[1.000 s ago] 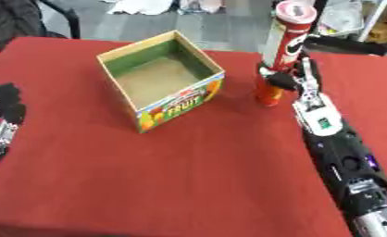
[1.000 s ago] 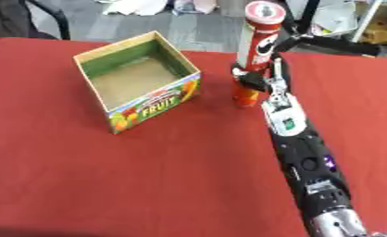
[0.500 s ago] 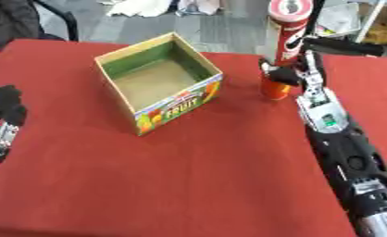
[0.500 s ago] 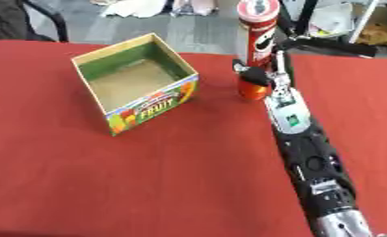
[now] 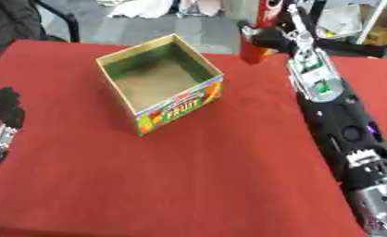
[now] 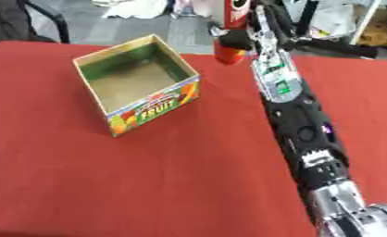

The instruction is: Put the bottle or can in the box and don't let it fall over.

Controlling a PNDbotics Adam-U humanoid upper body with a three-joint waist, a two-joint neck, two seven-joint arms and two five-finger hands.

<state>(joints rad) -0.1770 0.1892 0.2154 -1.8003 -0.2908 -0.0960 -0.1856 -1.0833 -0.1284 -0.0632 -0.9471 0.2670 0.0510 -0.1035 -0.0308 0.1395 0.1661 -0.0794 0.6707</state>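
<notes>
The bench [image 5: 213, 185] is covered with a red cloth. An open cardboard fruit box [image 5: 160, 88] is set on it, left of centre, toward the far edge.

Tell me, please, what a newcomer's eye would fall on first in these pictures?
Probably the open fruit box, empty, left of centre on the red table. Next, the long black right arm reaching to the far edge, where its robot hand grips a tall red can, upright.
</notes>
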